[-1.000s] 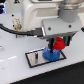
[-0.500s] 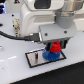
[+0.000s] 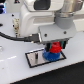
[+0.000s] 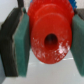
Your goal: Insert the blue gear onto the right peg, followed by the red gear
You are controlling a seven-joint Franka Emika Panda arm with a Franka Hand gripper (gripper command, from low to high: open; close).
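Fingers pinching the red gear hover over the blue gear, apparently already seated; next, lowering its hole squarely onto the peg.

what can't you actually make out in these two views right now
- Right peg: hidden in both views, by the blue gear and gripper in the exterior view, by the red gear in the wrist view.
- Whether the red gear's hole sits on the peg: covered, not judgeable.
- Blue gear in the wrist view: blocked by the red gear.
- Plate: its left pin shows only in the exterior view.
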